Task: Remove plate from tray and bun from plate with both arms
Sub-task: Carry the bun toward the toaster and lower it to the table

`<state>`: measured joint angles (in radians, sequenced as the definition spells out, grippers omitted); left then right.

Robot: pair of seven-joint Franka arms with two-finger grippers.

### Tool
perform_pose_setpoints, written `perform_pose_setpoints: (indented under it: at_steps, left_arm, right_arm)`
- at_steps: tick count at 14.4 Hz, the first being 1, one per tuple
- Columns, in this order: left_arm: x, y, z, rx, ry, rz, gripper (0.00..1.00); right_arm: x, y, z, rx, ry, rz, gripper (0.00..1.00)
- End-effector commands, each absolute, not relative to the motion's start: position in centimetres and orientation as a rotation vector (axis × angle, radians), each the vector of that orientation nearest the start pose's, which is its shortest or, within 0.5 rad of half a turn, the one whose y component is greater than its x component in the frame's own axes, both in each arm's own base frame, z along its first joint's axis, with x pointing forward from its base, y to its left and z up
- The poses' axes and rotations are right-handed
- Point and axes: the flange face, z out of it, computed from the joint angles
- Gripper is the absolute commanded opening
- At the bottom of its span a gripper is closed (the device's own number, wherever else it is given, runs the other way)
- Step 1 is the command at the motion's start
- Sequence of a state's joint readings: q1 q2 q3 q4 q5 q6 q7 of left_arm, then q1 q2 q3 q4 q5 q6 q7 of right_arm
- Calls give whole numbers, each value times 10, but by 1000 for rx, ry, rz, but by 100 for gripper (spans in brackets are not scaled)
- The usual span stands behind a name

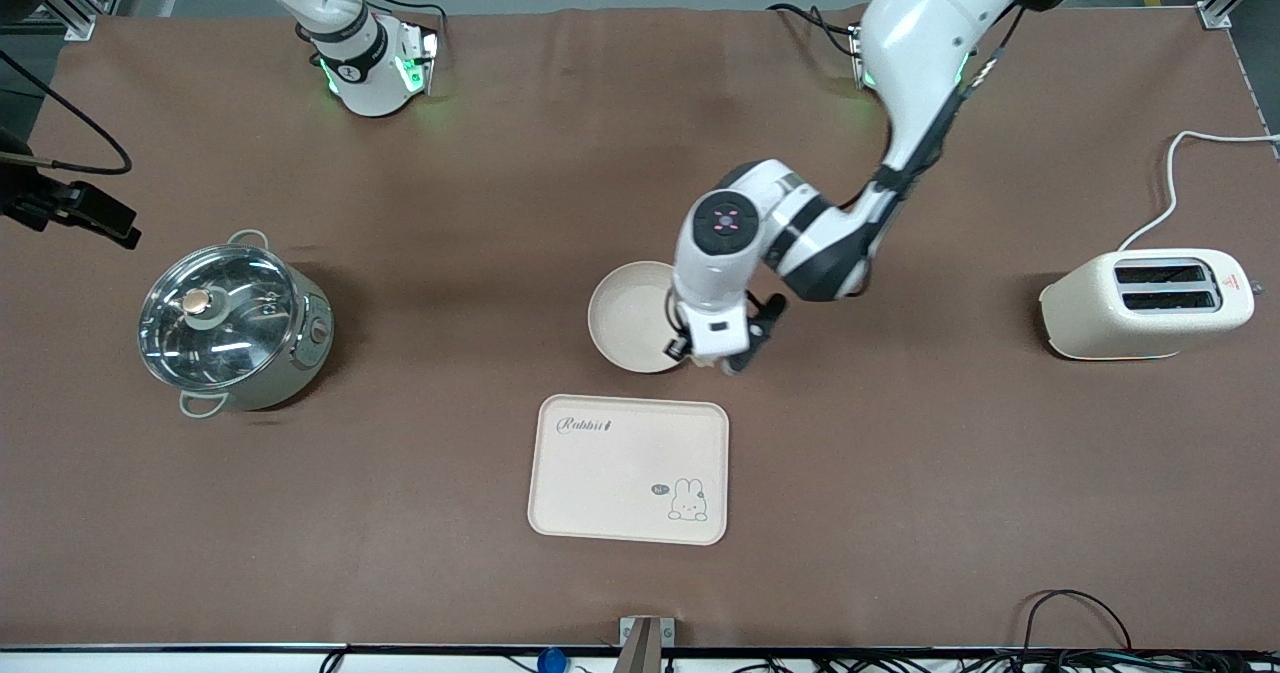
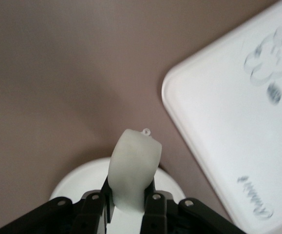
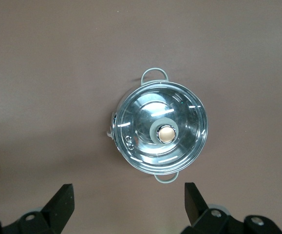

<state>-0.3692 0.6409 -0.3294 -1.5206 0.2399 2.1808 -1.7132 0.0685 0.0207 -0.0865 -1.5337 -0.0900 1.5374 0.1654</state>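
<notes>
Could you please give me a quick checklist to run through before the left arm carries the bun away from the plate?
1. Left gripper shut on the bun: ok.
2. Plate off the tray, on the table farther from the front camera: ok.
3. Bun lifted fully off the plate: cannot tell.
4. Right gripper open, waiting above the lidded pot: ok.
5. Toaster well apart from the left arm: ok.

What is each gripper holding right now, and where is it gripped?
Left gripper pinches the bun at its lower end, over the plate. Right gripper is open, holding nothing.
</notes>
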Motion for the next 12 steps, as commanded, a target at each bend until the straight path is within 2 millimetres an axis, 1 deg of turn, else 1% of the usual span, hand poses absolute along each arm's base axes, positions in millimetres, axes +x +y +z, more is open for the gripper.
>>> perform_pose_setpoints:
  at_steps: [1, 2, 3, 4, 5, 6, 7, 9, 10, 11, 12]
  left_arm:
    - [612, -338, 309, -2792, -1396, -36, 26]
    - [625, -313, 303, -2785, -1395, -23, 27]
    - [638, -288, 294, -2784, -1397, -7, 27]
    - [645, -270, 279, -2771, -1400, 22, 27]
    - [654, -247, 266, -2775, -1367, 24, 28]
    - [661, -222, 255, -2784, -1319, 15, 28]
    - [667, -196, 238, -2771, -1318, 45, 28]
    - [675, -167, 219, -2764, -1327, 70, 28]
    - [678, -154, 213, -2767, -1340, 71, 30]
    - [679, -148, 205, -2771, -1334, 82, 34]
    - [678, -143, 195, -2772, -1328, 100, 43]
  right_arm:
    - [550, -9, 627, -3244, 228, 54, 100]
    - [549, -3, 627, -3246, 147, 62, 100]
    - [549, -3, 626, -3247, 94, 67, 100]
    - [549, 0, 626, -3248, 81, 67, 100]
    - [549, 2, 627, -3248, 76, 62, 100]
    - [550, 0, 628, -3246, 71, 53, 100]
    - [551, -6, 629, -3246, 78, 44, 100]
    - [552, -15, 631, -3245, 105, 33, 100]
    - [552, -18, 631, -3243, 117, 34, 100]
    - [552, -21, 632, -3242, 135, 31, 100]
    - [552, -23, 631, -3233, 141, 34, 100]
